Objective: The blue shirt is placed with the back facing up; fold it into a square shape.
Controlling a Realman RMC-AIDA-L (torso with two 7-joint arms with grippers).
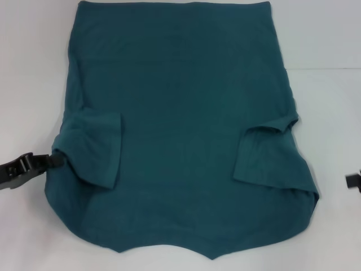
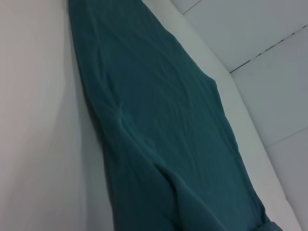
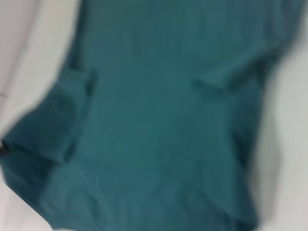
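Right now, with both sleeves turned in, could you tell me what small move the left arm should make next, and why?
Probably draw the left gripper inward, carrying the side edge of the blue shirt toward its middle. It sits at that edge beside the folded-in left sleeve, while the body lies wide and unfolded. The right gripper is moving beside the cloth.

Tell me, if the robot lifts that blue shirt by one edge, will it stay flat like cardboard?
Probably not. The blue shirt shows soft wrinkles and folded-in sleeves, so it would likely droop and sag. Pushed, it would probably bunch up. The left gripper sits at its edge.
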